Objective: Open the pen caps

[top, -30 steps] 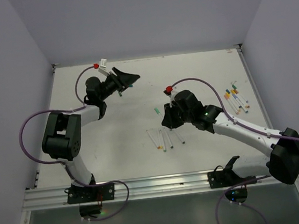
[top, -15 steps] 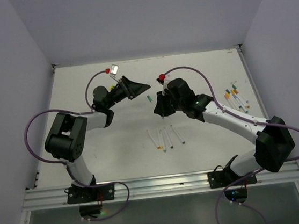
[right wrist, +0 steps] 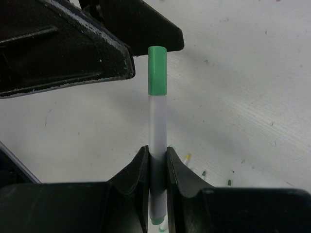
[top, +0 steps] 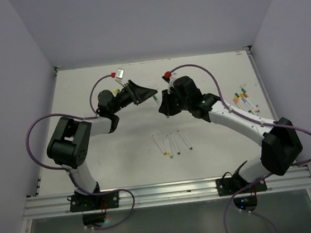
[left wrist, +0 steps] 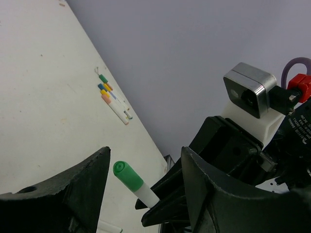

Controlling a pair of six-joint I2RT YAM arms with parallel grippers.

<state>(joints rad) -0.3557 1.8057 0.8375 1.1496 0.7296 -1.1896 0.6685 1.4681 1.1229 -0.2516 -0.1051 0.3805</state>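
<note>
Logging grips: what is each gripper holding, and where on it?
The right gripper clamps a pen by its white barrel, green cap free. The left gripper, open near that cap, holds nothing.

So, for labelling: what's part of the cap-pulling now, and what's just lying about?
In use: green-capped pen, green cap, right gripper gripping the pen, left gripper open around the cap.
Lying about: loose pens mid-table, pen cluster at right edge.

- the green-capped pen (right wrist: 156,121) is partly hidden between the right fingers (right wrist: 131,170).
- seen from above, the far-right pens (top: 245,100) are too small to sort.
</note>
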